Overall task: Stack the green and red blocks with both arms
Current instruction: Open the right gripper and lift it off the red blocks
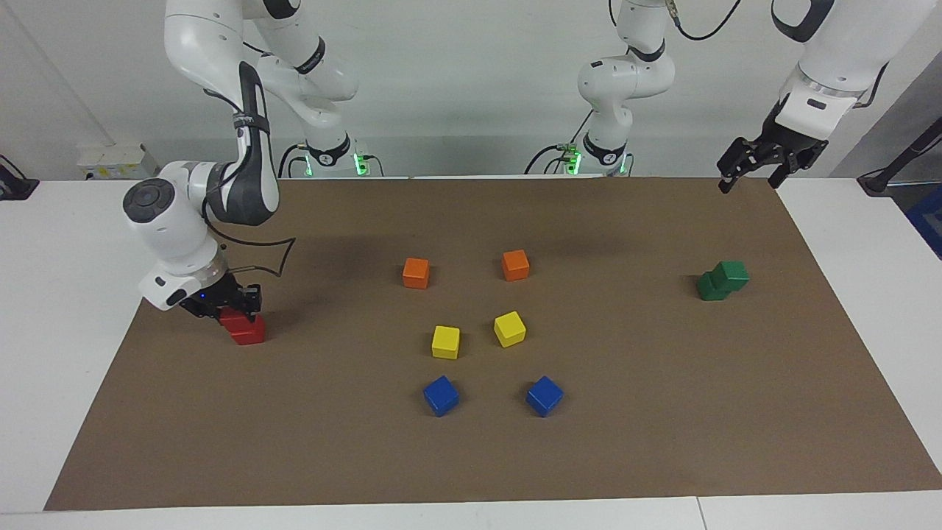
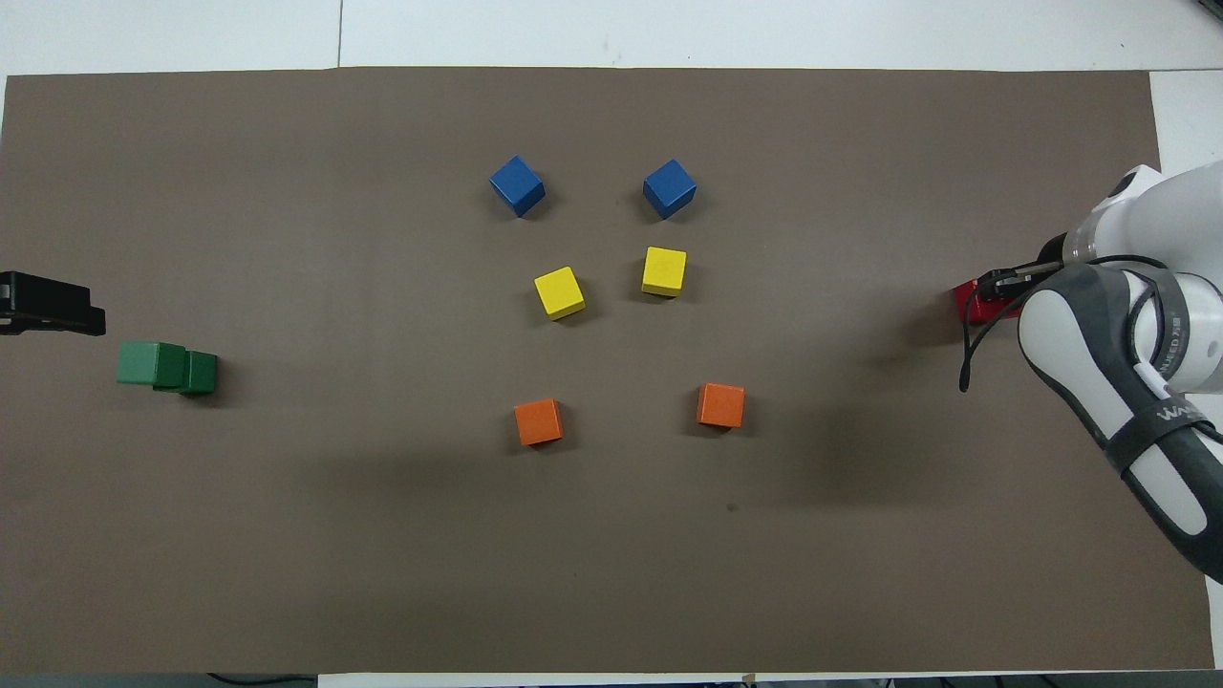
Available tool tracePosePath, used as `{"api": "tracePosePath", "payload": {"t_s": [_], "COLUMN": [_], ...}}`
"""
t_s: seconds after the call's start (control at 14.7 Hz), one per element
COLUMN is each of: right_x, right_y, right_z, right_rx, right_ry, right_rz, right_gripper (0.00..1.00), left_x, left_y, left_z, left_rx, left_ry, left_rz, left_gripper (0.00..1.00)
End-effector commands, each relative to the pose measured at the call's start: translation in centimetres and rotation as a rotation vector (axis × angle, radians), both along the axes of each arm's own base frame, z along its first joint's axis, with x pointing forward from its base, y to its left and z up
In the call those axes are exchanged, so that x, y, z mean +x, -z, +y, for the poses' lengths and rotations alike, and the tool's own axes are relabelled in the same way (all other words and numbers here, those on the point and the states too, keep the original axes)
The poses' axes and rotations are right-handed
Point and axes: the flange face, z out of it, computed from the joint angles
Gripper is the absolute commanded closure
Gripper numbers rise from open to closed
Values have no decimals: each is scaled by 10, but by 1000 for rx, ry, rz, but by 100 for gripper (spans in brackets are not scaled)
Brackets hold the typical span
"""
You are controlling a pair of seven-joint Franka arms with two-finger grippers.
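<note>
In the facing view, the right pincer [image 1: 237, 309] is down at the right arm's end of the brown mat [image 1: 662, 412], clamped on the upper red block [image 1: 234, 319], which sits on the lower red block [image 1: 248, 333]. At the left arm's end, the two green blocks [image 1: 723, 280] stand stacked, the upper one shifted off to one side of the lower. The left pincer [image 1: 751, 171] hangs high over the mat's edge, well apart from that green stack, its fingers spread wide and holding nothing. Two orange blocks [image 1: 416, 272], two yellow blocks [image 1: 445, 342] and two blue blocks [image 1: 441, 395] lie in pairs in the middle of the desk [image 1: 66, 243].

From overhead, the right arm [image 2: 1127, 373] covers most of the red stack [image 2: 967, 303]; only an edge shows. The green stack [image 2: 167, 367] lies just beside the dark tip of the left pincer [image 2: 48, 306]. The orange pair is nearest the robots, the blue pair farthest.
</note>
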Motion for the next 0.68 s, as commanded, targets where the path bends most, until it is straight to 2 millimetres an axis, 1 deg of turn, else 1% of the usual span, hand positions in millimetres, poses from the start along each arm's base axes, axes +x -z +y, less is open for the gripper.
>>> {"api": "tracePosePath", "payload": {"t_s": [0.0,0.07,0.2,0.27,0.48,0.61], "right_x": [-6,-6,-6,-5,-4,-4], "right_y": [-2,-3,-3,-3,-5,-14], "right_z": [1,1,1,1,0,0], "right_rx": [2,1,2,1,2,3], "right_ry": [-30,-30,-29,-29,-28,-28], "right_rz": [-18,-20,-20,-22,-13,7], "right_gripper": [44,32,6,0,0,0], "left_x": [-4,-4,-4,-3,-2,-2], "left_y": [-7,-7,-7,-6,-4,-6], "left_z": [-1,-1,-3,-3,-4,-3], "left_rx": [-9,-9,-9,-9,-9,-9], "left_ry": [-12,-7,-3,-1,0,-3], "left_rz": [-15,-15,-17,-15,-14,-26], "left_gripper": [0,0,0,0,0,0]}}
